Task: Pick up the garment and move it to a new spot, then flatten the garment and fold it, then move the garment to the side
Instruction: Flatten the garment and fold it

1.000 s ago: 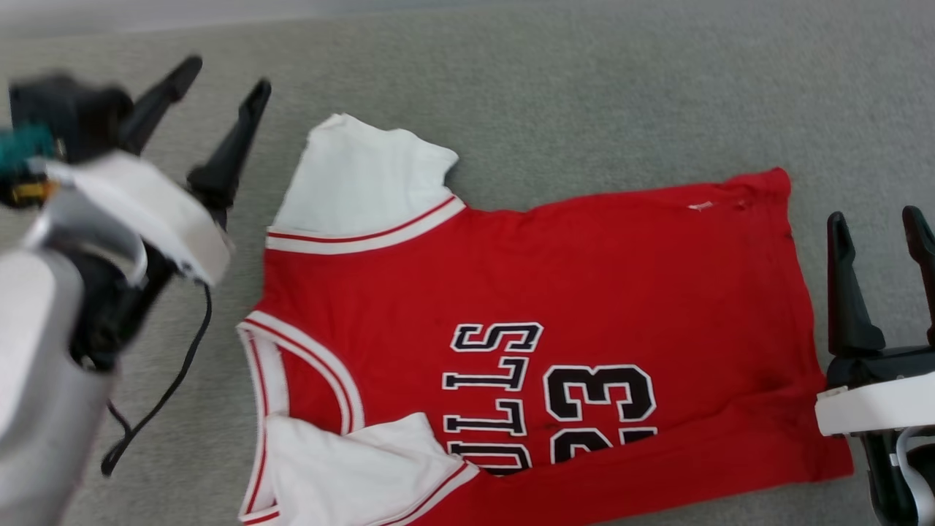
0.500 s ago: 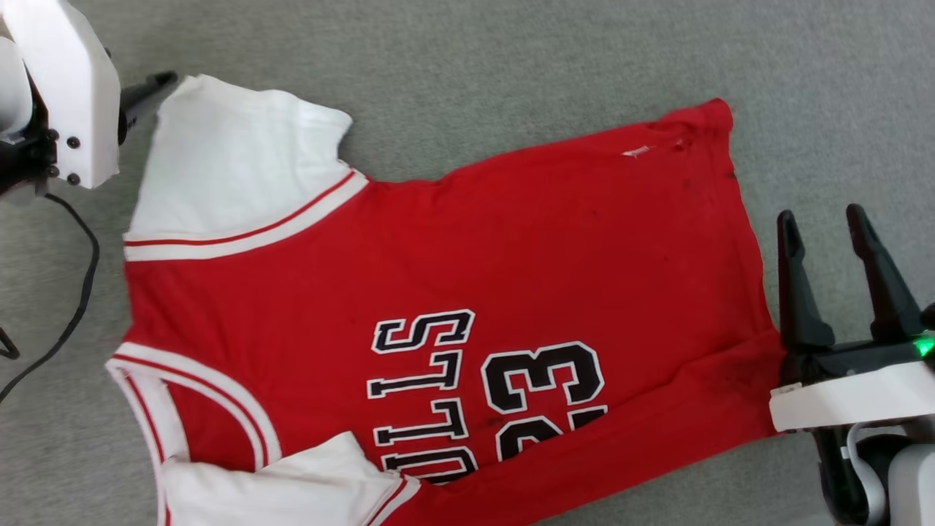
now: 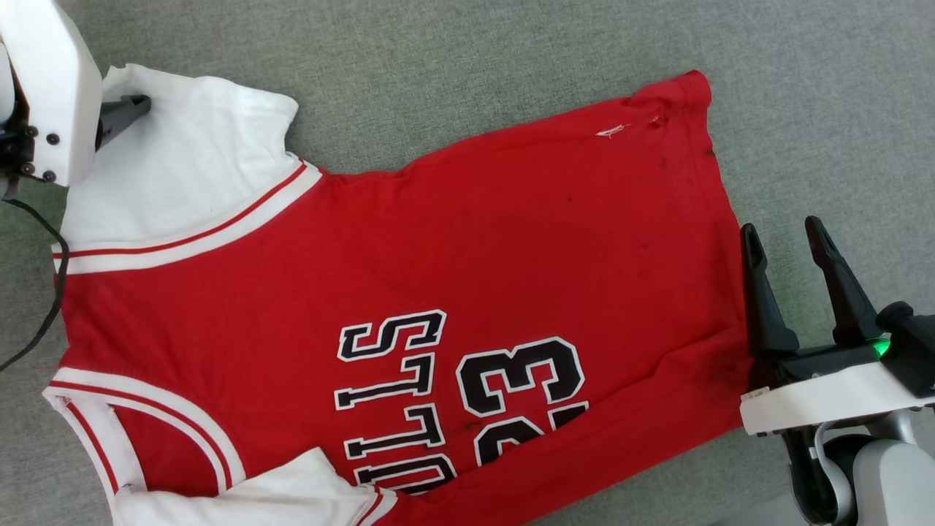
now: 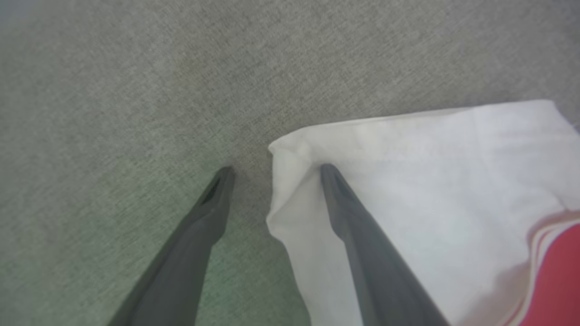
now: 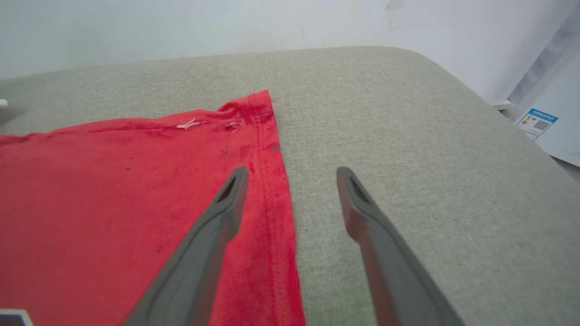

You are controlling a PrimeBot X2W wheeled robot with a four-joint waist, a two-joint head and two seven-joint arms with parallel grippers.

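Observation:
The garment (image 3: 467,241), a red jersey with white sleeves and black "BULLS 23" lettering, lies spread flat, collar at the left and hem at the right. My left gripper (image 4: 274,170) is open astride the corner of the far white sleeve (image 4: 430,181): one finger rests on the sleeve, the other on the bare grey surface. In the head view a white wrist housing covers all of it but one finger (image 3: 124,113). My right gripper (image 3: 781,230) stands open at the hem, one finger over the red hem edge (image 5: 272,190) and the other beside it, holding nothing.
A grey upholstered surface (image 3: 467,44) carries the garment. Its rounded edge (image 5: 498,131) drops off at the right, before a white wall (image 5: 181,22) and a panel with a sticker (image 5: 537,122). A black cable (image 3: 44,314) hangs at the left.
The head camera has shifted, so the whole picture has moved. My left gripper has come from beside the far sleeve onto its corner. My right gripper has closed in on the hem.

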